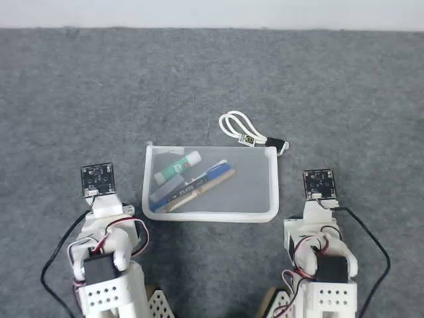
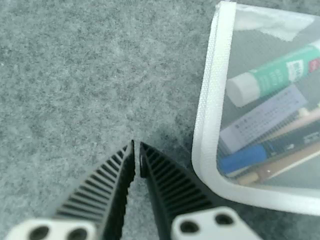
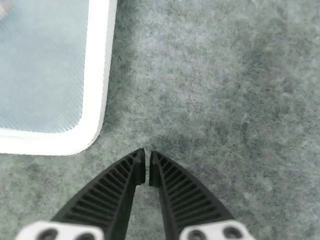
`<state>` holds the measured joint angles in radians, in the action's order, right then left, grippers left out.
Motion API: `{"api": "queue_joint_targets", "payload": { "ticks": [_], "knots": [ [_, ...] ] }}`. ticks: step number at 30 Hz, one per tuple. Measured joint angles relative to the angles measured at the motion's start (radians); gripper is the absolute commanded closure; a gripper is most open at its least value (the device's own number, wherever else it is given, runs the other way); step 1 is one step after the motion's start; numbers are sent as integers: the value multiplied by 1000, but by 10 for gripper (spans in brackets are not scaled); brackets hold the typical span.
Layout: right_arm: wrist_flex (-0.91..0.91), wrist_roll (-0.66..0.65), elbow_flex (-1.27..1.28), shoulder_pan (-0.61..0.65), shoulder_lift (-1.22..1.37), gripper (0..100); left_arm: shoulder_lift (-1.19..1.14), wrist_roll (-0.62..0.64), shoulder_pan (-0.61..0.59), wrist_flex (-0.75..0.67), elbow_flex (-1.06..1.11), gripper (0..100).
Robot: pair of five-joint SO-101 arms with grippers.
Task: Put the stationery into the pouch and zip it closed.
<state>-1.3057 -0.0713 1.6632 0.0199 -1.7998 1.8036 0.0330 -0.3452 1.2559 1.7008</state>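
The stationery [image 1: 189, 180] lies inside the pouch [image 1: 209, 216] on the tabletop [image 1: 79, 86]. The zip looks shut, so stay back and do not bump it. The left claw [image 2: 137, 145], near the pouch's left edge, is pinched together and holds nothing. The right claw [image 3: 147, 152], near its right corner, is too.

No text, number or sign can be read in any view.

Print is present at three locations:
- On the glue stick [image 2: 272, 75], inside the pouch [image 2: 206, 110] at the centre of the high view. It has a green label with a small printed mark, too small to resolve.
- On the pale flat bar [image 2: 262, 122] beside it. Rows of fine print are not legible.
- On the small tag [image 1: 248, 139] on the white cord loop [image 1: 235, 123], just above the pouch. Its dark mark is not legible.
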Motion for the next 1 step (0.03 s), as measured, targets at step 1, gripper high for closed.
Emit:
{"api": "queue_joint_targets", "payload": {
  "ticks": [1],
  "knots": [
    [0,0,0,0,0,991,0,0,0,0,0,988]
  ]
}}
